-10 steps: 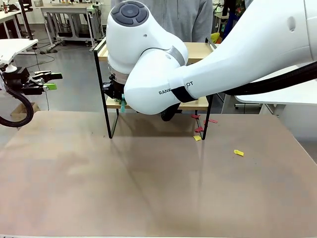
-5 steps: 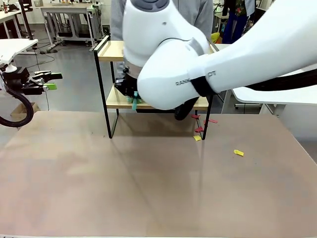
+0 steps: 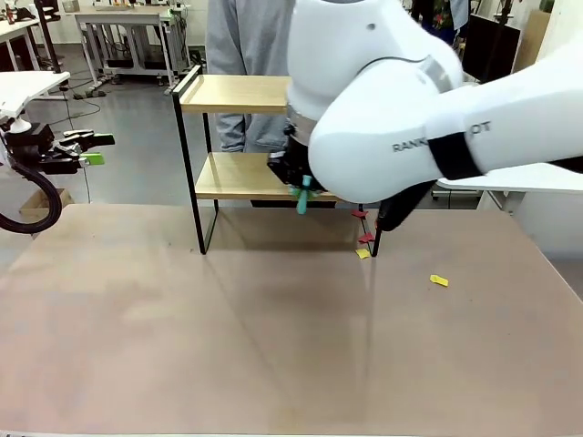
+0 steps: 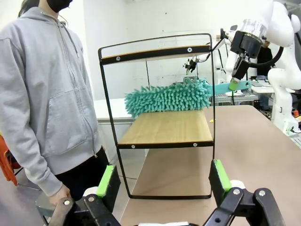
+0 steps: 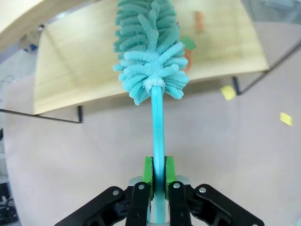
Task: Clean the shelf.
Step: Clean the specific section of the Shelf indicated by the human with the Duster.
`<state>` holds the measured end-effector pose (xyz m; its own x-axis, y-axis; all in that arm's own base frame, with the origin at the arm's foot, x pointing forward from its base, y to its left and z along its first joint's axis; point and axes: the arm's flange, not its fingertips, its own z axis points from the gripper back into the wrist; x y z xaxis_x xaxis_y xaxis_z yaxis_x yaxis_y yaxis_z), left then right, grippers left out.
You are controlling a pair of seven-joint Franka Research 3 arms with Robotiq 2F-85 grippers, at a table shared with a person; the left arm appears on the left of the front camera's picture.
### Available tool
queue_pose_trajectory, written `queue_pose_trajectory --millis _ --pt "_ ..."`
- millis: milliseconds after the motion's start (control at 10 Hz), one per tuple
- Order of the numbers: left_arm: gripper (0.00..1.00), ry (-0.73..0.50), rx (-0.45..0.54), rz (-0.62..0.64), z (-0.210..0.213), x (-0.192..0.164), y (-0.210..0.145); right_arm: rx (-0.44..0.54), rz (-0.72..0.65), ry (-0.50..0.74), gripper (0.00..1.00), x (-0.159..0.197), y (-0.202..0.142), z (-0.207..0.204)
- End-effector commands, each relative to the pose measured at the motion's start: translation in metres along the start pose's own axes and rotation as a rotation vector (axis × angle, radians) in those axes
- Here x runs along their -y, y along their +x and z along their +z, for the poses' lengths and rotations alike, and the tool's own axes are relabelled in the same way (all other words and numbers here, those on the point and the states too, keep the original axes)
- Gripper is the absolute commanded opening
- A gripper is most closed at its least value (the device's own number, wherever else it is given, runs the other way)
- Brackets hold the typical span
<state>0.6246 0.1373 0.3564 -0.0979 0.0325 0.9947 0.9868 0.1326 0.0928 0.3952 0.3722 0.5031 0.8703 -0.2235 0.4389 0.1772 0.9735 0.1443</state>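
Note:
The shelf [image 3: 202,173] stands at the table's far side, two light wood boards in a black frame. My right gripper [image 3: 296,182] is at about the middle of its lower board [image 5: 80,61], shut on the handle [image 5: 157,136] of a teal fluffy duster [image 5: 150,56]. The duster head [image 4: 169,96] lies over the lower board [image 4: 164,128], reaching in from the shelf's open front. A red scrap [image 5: 199,20] lies on that board beyond the duster. My left gripper [image 3: 98,149] hovers off the table's left edge, open and empty, its green pads [image 4: 109,181] wide apart.
A person in a grey hoodie [image 4: 47,94] stands behind the shelf. Red scraps [image 3: 366,237] and a yellow scrap [image 3: 363,253] lie by the shelf's right front leg, another yellow scrap [image 3: 439,280] farther right. My bulky right arm [image 3: 401,118] hides the shelf's right end.
My right arm has swept the duster from the left end of the lower board to about its middle. The left arm has stayed still.

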Motion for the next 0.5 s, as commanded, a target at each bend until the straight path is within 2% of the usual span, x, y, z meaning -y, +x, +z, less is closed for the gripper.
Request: queue_pose_trajectory --millis 0,200,400 --pt "1.00 -0.003 0.003 -0.005 0.000 0.001 0.002 -0.035 -0.022 -0.058 0.13 0.034 -0.006 0.016" --pt "1.00 -0.003 0.003 -0.005 0.000 0.001 0.002 -0.031 -0.070 -0.132 0.13 0.062 -0.009 0.028" --pt "1.00 -0.003 0.003 -0.005 0.000 0.001 0.002 -0.005 -0.107 -0.196 0.13 0.072 -0.013 0.037"
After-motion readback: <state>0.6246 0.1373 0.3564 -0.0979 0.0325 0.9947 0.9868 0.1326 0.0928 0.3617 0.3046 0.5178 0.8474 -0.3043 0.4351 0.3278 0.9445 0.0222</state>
